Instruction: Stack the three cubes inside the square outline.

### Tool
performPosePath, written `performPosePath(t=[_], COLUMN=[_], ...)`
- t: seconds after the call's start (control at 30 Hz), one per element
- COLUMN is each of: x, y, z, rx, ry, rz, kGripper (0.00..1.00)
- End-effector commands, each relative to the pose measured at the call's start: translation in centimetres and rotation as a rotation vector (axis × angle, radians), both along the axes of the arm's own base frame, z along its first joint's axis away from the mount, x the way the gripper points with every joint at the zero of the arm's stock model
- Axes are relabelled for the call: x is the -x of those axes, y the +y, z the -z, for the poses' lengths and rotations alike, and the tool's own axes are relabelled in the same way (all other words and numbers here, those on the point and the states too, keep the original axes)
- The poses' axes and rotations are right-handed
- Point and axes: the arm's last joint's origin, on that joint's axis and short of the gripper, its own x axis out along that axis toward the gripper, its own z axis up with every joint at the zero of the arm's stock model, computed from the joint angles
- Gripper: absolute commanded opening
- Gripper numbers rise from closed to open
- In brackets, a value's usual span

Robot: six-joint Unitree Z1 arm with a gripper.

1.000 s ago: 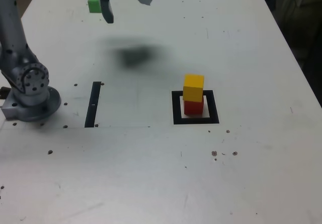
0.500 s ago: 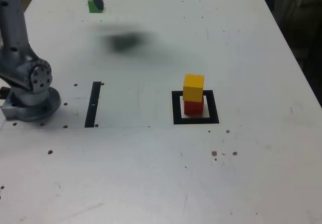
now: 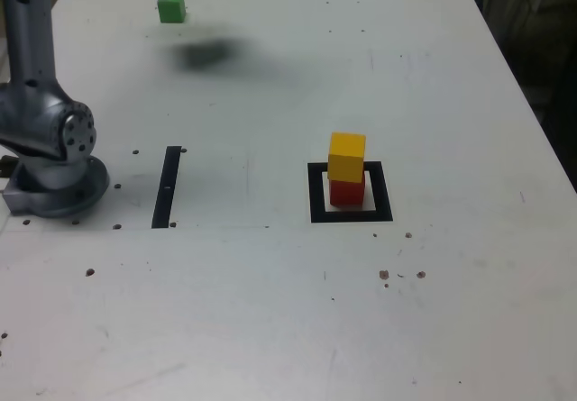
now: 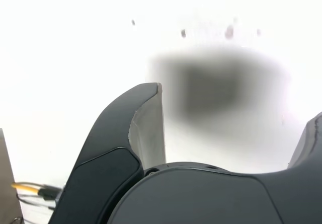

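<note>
White table (image 3: 433, 311), drilled with small holes, no writing or label that I can read on it; arm base (image 3: 54, 162), grey metal, at the exterior view's left edge; gripper (image 4: 234, 133), dark, seen from my wrist view with its two fingers spread wide apart and nothing between them, a blurred shadow on the table beneath; square outline (image 3: 351, 193), thick black frame, right of centre in the exterior view; narrow black strip (image 3: 167, 186), just beside the base; yellow cube (image 3: 347, 156), resting on the red cube (image 3: 346, 192), which sits inside the outline; green cube (image 3: 171, 6), alone at the far edge, well apart from the stack.
</note>
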Motion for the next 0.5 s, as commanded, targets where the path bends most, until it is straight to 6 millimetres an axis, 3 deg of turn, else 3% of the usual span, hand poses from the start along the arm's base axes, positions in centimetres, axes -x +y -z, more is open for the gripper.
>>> performPosePath(t=[0.0, 0.27, 0.47], x=[0.4, 2.6, 4.0], y=[1.1, 5.0, 6.9], z=[0.2, 0.8, 2.2], rx=[-0.005, -0.012, 0.011], ry=[0.014, 0.048, 0.097], rz=[0.008, 0.046, 0.05], kGripper=[0.98, 0.98, 0.98])
